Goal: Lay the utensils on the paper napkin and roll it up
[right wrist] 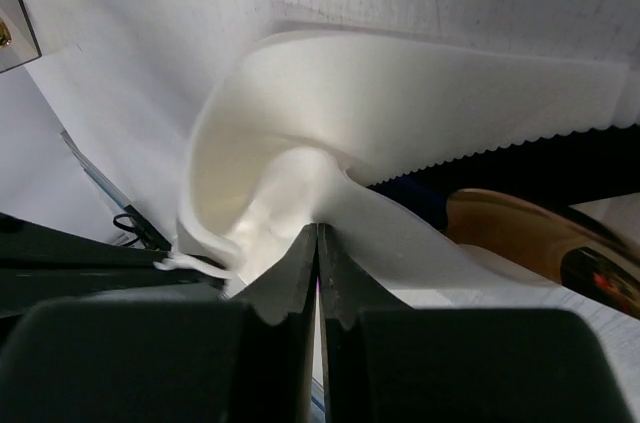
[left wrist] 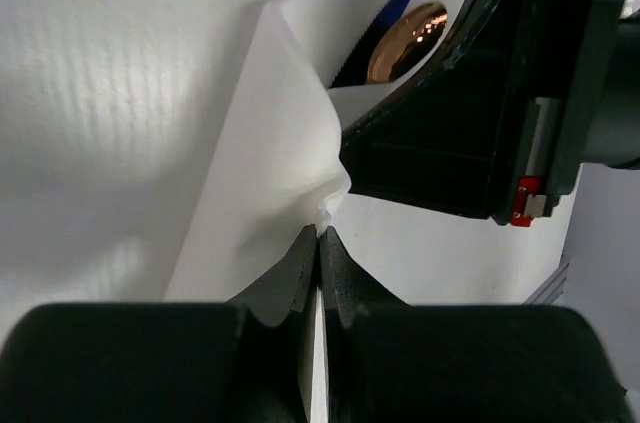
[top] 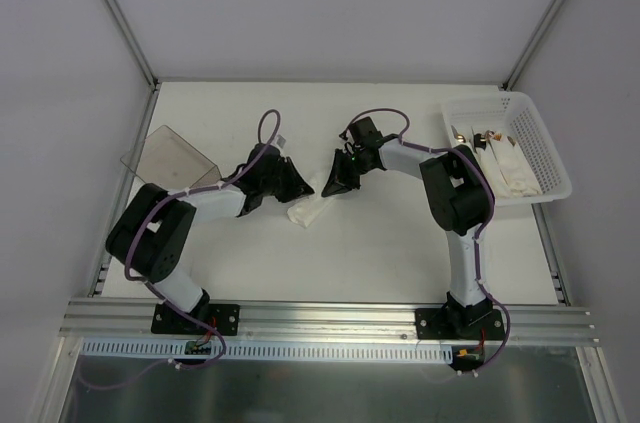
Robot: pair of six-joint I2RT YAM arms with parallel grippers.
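Left claw and right claw each clenched on the napkin at mid desk, utensils tucked in its fold, so I'd roll both ends evenly, keeping tension, or the utensils slide out.

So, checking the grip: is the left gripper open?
No, the left gripper is pinched shut on the paper napkin, a fold caught between its jaws.
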